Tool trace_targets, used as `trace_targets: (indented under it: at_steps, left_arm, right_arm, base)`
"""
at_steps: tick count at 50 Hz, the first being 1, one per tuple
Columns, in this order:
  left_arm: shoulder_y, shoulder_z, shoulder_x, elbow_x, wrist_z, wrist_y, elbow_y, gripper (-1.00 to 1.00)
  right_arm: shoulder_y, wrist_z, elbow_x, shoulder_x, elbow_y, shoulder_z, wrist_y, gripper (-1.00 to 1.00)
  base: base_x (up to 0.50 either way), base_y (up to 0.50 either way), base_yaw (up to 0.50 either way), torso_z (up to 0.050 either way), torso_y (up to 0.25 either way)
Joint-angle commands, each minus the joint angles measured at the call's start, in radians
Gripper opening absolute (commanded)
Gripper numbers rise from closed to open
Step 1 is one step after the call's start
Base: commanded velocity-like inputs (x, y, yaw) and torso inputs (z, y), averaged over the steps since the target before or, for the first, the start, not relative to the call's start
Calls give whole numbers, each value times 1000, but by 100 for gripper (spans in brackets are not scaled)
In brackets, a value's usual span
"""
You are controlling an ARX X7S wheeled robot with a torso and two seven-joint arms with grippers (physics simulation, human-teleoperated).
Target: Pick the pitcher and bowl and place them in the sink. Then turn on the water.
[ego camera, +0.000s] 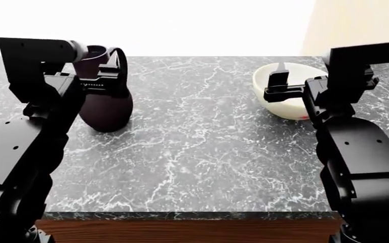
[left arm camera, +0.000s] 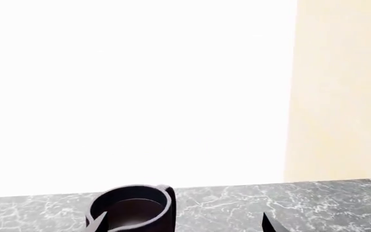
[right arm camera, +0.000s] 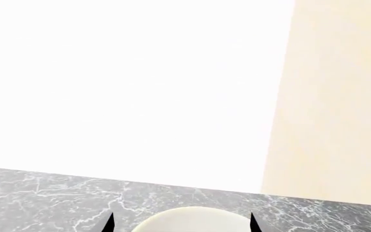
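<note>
Marble countertop (ego camera: 201, 142), dark grey with white veins, fills my head view, and I have both arms raised over it.

At about 10 o'clock from the counter's centre stands the pitcher (ego camera: 105, 109), dark brown-purple and glossy. It is upright, long axis vertical, mouth facing up. Its loop handle seems to sit on the side toward 3 o'clock, though my arm covers part of it. My left gripper (ego camera: 103, 68) is in front of the pitcher, not yet around its neck. In the left wrist view the pitcher's round mouth (left arm camera: 134, 208) sits just beside one fingertip (left arm camera: 95, 223), with the other fingertip (left arm camera: 270, 224) well apart from it. The fingers are spread and I see no clamp on the neck.

At about 2 o'clock rests the bowl (ego camera: 285, 91), cream-white, opening upward. My right gripper (ego camera: 279, 83) hangs over its near side. In the right wrist view the bowl's rim (right arm camera: 192, 217) lies between two fingertips (right arm camera: 108, 223), which are spread wider than the visible rim and hold nothing.

A cream wall (right arm camera: 334, 96) rises behind the counter at 1 o'clock.
</note>
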Motion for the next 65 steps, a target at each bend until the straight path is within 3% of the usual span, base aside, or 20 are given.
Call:
trace_targets:
  at_steps: [1, 11, 18, 26, 65]
  left_arm:
    - [7, 6, -31, -16, -13, -89, 67, 100]
    - [-25, -33, -136, -100, -14, -494, 263, 100]
    - [-26, -84, -179, -160, -1, -570, 275, 100]
    - [-59, -102, -196, -196, -37, -547, 189, 100]
    - [-346, 222, -147, -30, 19, -147, -545, 100]
  right_arm:
    - [-3, 4, 4, 2, 5, 0, -8, 100]
    - [-9, 6, 9, 4, 18, 5, -22, 100]
    - [-17, 9, 11, 6, 19, 4, -25, 100]
    - [-18, 11, 12, 4, 25, -3, -29, 100]
    - [-3, 21, 20, 13, 36, -21, -26, 100]
  base:
    - [0, 0, 0, 0, 0]
    - [0, 0, 0, 0, 0]
    - [0, 0, 0, 0, 0]
    - [0, 0, 0, 0, 0]
    - [0, 0, 0, 0, 0]
